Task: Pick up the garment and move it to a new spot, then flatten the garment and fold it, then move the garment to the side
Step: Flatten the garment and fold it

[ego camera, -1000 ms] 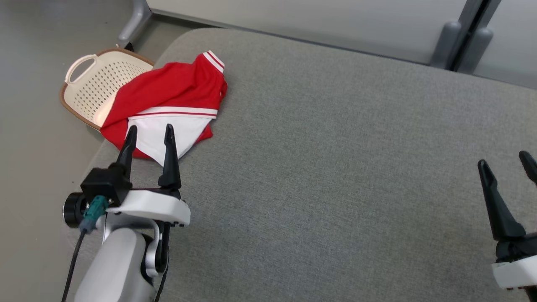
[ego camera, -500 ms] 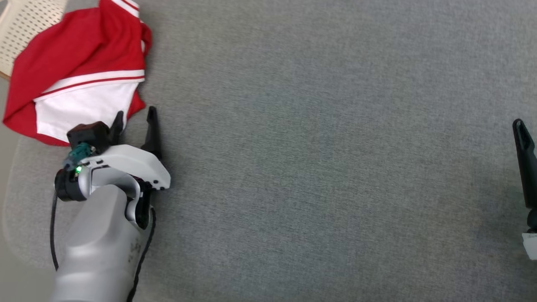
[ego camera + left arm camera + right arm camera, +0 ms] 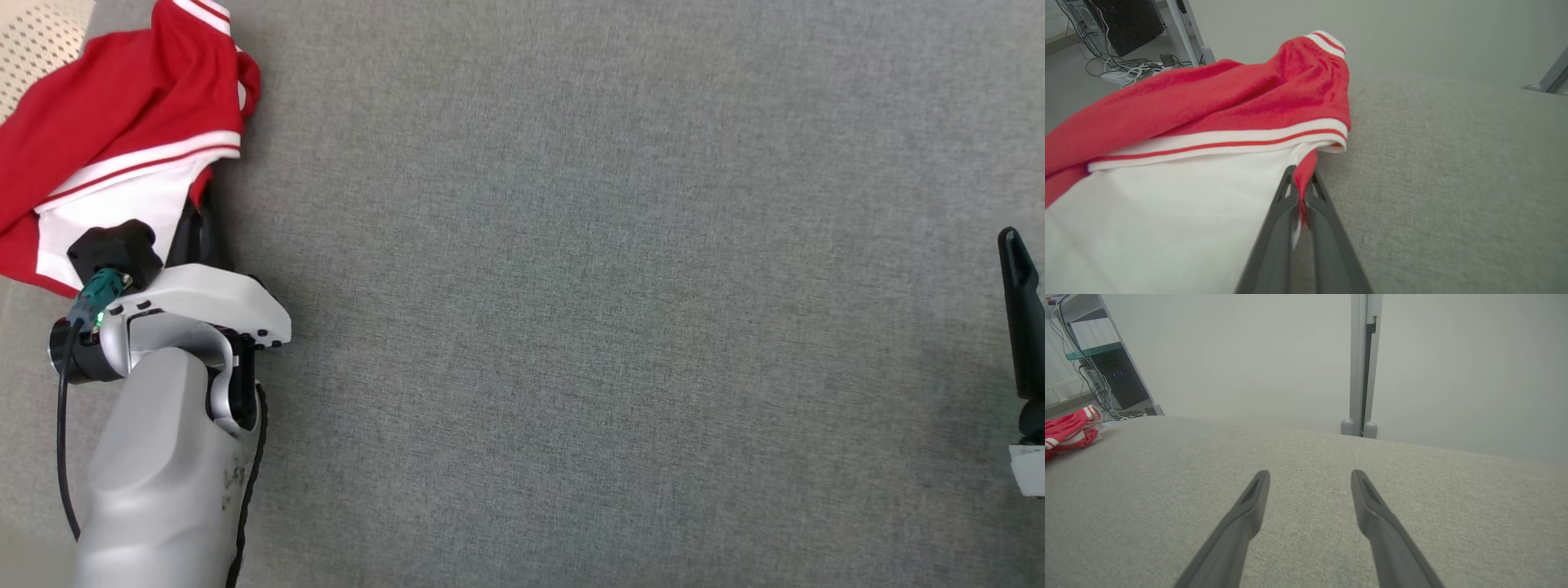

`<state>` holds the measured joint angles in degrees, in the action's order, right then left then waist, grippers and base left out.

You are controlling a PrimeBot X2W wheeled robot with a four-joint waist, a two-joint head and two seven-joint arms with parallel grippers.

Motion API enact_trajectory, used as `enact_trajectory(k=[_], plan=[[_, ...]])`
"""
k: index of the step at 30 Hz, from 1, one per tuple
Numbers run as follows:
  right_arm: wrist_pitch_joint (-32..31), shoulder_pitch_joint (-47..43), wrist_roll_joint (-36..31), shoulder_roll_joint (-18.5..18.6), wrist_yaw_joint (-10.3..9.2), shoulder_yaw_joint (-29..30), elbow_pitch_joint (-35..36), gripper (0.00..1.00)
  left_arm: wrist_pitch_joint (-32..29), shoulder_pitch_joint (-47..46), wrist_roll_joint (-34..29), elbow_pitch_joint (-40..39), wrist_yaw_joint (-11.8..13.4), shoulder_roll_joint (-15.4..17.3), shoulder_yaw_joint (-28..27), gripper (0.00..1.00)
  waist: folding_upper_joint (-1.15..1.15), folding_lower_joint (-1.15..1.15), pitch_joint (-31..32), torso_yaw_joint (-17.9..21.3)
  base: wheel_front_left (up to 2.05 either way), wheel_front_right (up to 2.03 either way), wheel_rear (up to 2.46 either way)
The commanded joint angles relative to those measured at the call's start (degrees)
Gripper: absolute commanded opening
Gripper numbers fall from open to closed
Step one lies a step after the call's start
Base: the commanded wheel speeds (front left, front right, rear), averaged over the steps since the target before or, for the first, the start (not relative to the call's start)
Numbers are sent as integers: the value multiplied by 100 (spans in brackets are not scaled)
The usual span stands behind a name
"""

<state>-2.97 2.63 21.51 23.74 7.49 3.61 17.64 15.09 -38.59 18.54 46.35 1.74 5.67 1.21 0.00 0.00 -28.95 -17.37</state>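
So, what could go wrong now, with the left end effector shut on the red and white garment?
1. The left end effector pinches only a thin red fold of the garment, so the cloth may slip out when lifted.
2. The garment lies bunched at the edge of the grey surface beside the basket; if dropped, it could slide off.
3. The right end effector is open and far away, so it cannot help quickly.
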Motion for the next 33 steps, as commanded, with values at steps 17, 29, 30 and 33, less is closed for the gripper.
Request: enact_trajectory(k=[17, 29, 30, 33], plan=[[388, -186, -135, -452, 0, -520, -629, 100, 7, 2696, -1094, -4148, 35, -204, -154, 0, 0, 0, 1493, 599, 0, 0, 0], [410, -239, -210, -551, 0, -856, -802, 100, -403, 3437, -1130, -5058, 18, -250, 738, 0, 0, 0, 1964, 1475, 0, 0, 0], [402, -204, -214, -544, 0, -916, -804, 100, -445, 3408, -1110, -5026, -8, -251, 802, 0, 0, 0, 1966, 1590, 0, 0, 0], [416, -120, -205, -521, -1, -987, -805, 100, -508, 3180, -1089, -4846, -146, -253, 1035, 0, 0, 0, 1908, 1908, 0, 0, 0]])
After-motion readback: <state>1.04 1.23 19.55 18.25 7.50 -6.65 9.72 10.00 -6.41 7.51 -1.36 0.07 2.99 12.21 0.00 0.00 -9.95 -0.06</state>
